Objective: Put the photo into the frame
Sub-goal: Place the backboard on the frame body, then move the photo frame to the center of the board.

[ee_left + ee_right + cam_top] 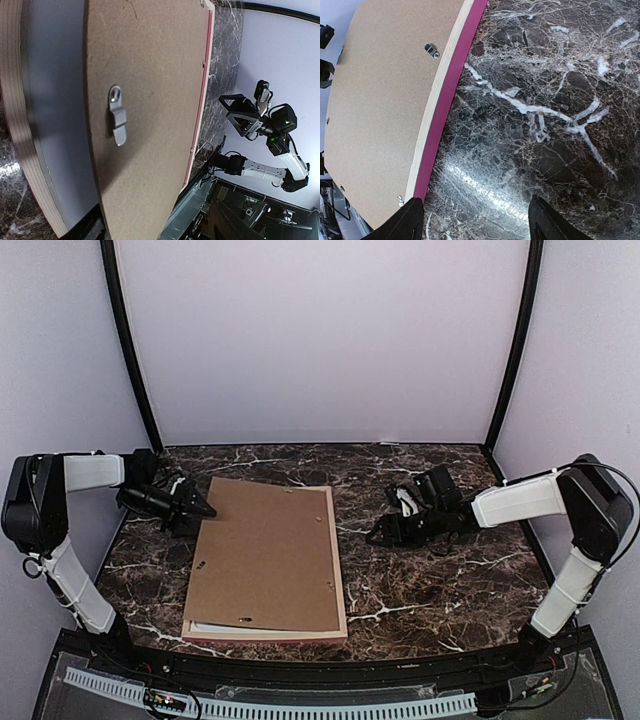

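Note:
The frame (341, 612) lies face down left of centre on the marble table, pale wood up. Its pink-red edge shows in the right wrist view (445, 112) and the left wrist view (199, 107). A plain brown backing board (265, 555) covers it, so the photo is hidden. My left gripper (205, 510) is at the board's far-left edge, rolled on its side. Its view is filled by the board (150, 125) and a metal clip (117, 120), and its fingers do not show clearly. My right gripper (378, 536) (479, 220) is open and empty over bare marble, right of the frame.
A grey-white sheet (55, 100) shows beside the board's left edge, inside the frame rail (17, 125). A white strip (215, 626) shows at the board's near-left corner. The marble table (440, 590) is walled by pale panels and black poles.

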`<state>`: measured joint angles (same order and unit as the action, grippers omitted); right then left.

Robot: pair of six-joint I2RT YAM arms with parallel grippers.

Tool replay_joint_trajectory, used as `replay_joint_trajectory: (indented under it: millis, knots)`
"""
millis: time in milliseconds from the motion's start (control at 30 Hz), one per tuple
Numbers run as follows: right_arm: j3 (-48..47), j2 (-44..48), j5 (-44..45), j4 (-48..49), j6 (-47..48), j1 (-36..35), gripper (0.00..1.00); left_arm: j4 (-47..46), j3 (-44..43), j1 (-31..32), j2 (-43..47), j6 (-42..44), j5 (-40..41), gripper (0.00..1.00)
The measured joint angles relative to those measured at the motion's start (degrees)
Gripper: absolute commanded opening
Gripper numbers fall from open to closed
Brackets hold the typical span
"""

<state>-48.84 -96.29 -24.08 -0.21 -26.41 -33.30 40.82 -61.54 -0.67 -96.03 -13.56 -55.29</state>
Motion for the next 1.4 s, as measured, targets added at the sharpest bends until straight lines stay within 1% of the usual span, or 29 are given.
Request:
replay_joint_trajectory:
  millis: [200, 500, 900, 1167, 1400]
  knots:
    - [0.0, -0.4, -0.2, 0.0, 0.0, 0.0, 0.73, 0.8, -0.7, 1.9, -1.1, 0.1, 4.5, 0.76]
    - [0.0, -0.6, -0.5, 0.2, 0.0, 0.0, 0.73, 4.2, -3.6, 3.8, -1.8, 0.4, 13.8, 0.78]
    - [-0.1, -1.2, -0.5, 0.2, -0.2, -0.4, 0.73, 7.1, -6.8, 4.1, -1.8, 1.6, 25.2, 0.8]
    - [-3.5, -4.7, -0.4, 0.2, -1.0, -4.5, 0.73, 2.4, -4.3, 4.1, -3.0, 1.5, 27.7, 0.81]
    - [-6.4, -8.3, -0.1, 0.3, -2.6, -7.9, 0.73, -2.4, -0.4, 4.2, -4.2, 1.2, 26.4, 0.81]
